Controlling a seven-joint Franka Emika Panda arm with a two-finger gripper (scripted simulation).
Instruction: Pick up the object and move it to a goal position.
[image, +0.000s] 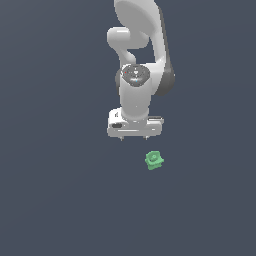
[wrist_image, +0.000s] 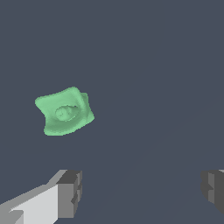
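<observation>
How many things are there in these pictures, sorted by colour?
Green: 1, the small blocky piece lying on the floor.
White and grey: 1, the robot arm with its open fingers.
Total: 2.

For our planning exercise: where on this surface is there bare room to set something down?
Nearly everywhere. The only thing on the surface is the green block; bare floor borders it on all sides. The one crowded spot is beneath the open end effector, just beside the block.
</observation>
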